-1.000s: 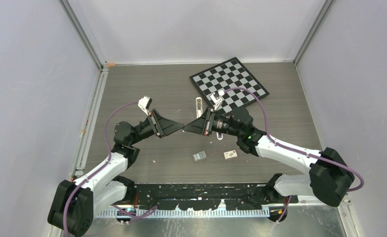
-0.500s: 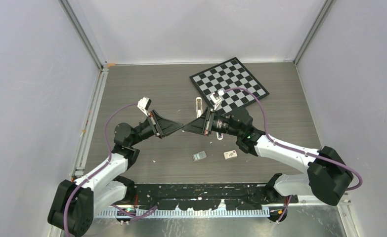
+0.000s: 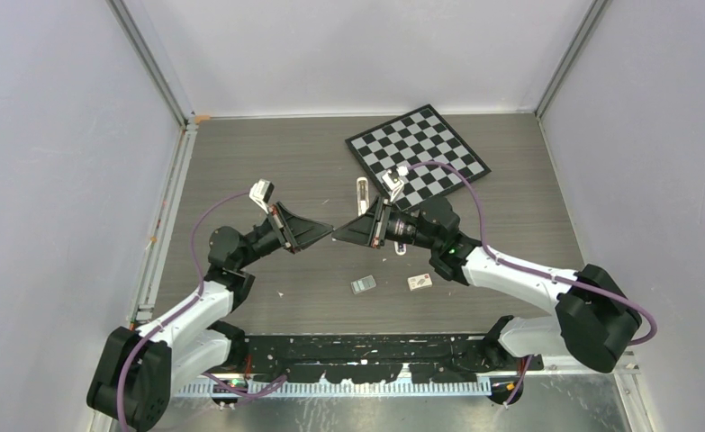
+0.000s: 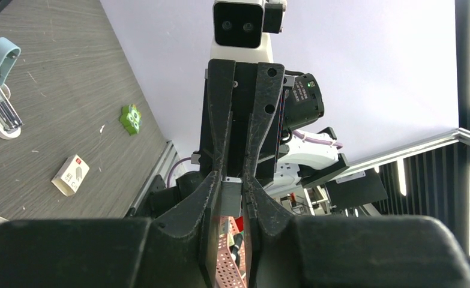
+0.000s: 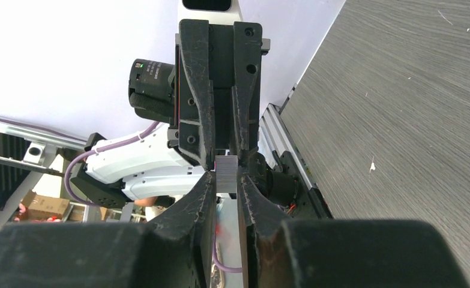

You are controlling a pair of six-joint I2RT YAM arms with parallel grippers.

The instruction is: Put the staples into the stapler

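- The worktop [image 3: 267, 162] is carrying a chessboard [image 3: 418, 148] toward its far right corner.
- The 2 arms are meeting tip to tip above the middle of the worktop.
- The stapler [image 3: 363, 193] is lying past the grippers toward the far edge, just beside the chessboard's near left corner. Its pale blue top is standing swung open.
- The left gripper [image 4: 232, 180] is standing nearly closed, its fingers pressing on 1 end of the staples [image 5: 226, 168].
- The right gripper [image 5: 225, 180] is also nearly closed and is pinching the other end, so both are holding the block in the air between them.
- The staples are probably handling as a light, stiff little block with smooth, slippery metal sides. It is likely brittle along its glued rows, so bending or a hard squeeze risks snapping it.
- Gripping it across the 2 long flat sides near 1 end looks best, leaving the other end free for sliding into the stapler's channel.
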